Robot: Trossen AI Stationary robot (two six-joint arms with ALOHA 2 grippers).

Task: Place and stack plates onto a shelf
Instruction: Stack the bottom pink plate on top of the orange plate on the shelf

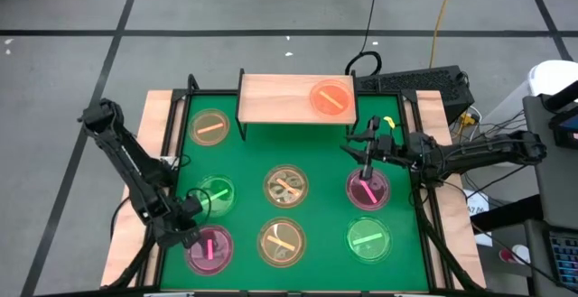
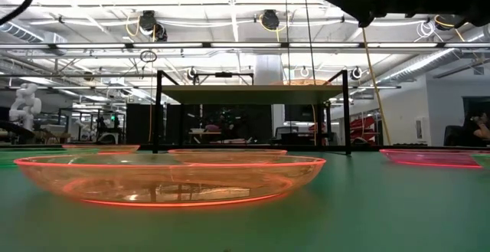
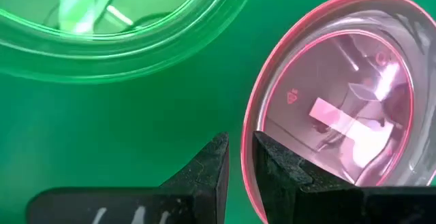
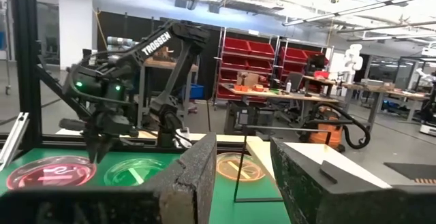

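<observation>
- L gripper (image 1: 191, 229) low at the pink plate (image 1: 209, 248), fingers (image 3: 211, 173) almost closed w/ thin gap, straddling its rim; grip not confirmed. Green plate (image 1: 213, 194) just beyond it.
- R gripper (image 1: 366, 166) hangs over another pink plate (image 1: 368, 190), fingers apart, holding nothing.
- Shelf (image 1: 271, 98) beyond R gripper, 1 orange plate (image 1: 330, 97) on its R end.
- Progress est: 1 of 8 shelved; 7 left on the mat (image 1: 244, 166), incl 2 amber mid-mat, 1 tan near shelf's L legs, 1 green (image 1: 369, 238) R-front. No stack yet.
</observation>
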